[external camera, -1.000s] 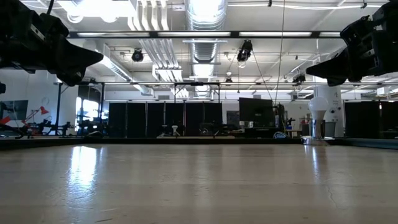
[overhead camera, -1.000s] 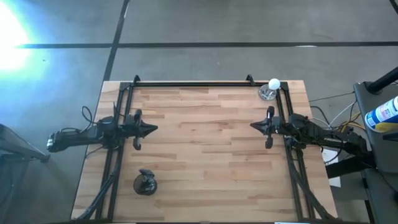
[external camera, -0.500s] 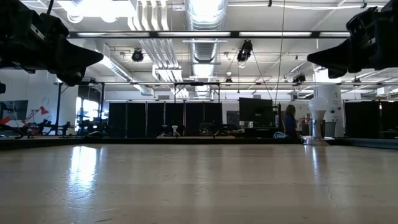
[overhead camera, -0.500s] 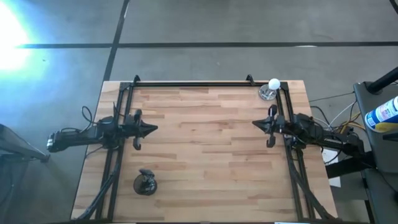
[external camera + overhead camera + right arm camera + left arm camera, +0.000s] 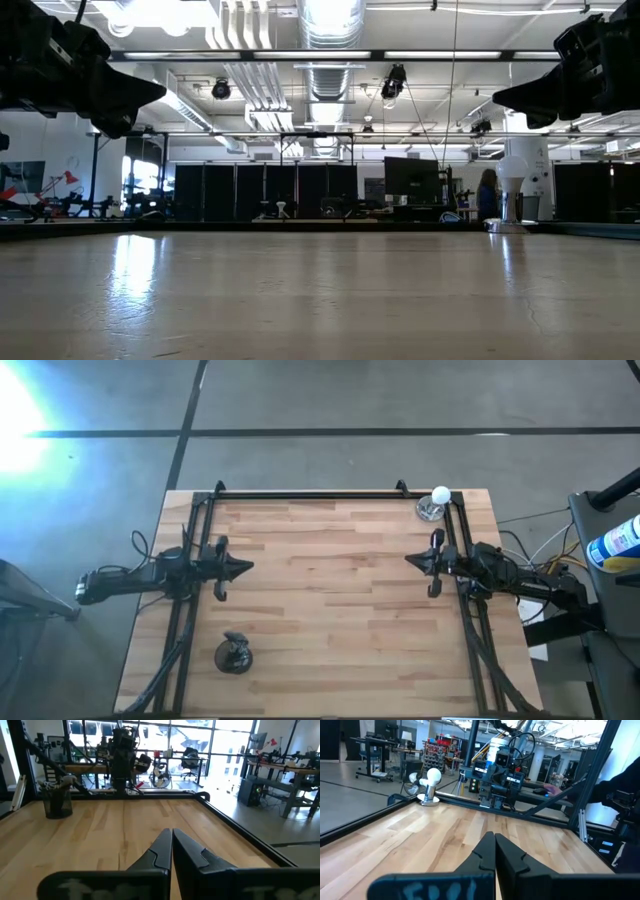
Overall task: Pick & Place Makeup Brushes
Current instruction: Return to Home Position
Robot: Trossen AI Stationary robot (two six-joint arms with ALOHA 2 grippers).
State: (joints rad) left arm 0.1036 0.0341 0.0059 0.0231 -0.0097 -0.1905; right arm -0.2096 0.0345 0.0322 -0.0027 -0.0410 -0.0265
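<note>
Since the makeup brushes [image 5: 56, 784] stand in the dark cup [image 5: 234, 655] at the bench [image 5: 330, 610] corner beside the left arm, bring left gripper [image 5: 240, 568] and right gripper [image 5: 412, 561], fingers clenched on nothing, home level and clear of it.

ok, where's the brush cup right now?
High view: the dark cup stands near the lower-left corner of the table, on the left arm's side, apart from the left gripper. Makeup brushes stand in it.
</note>
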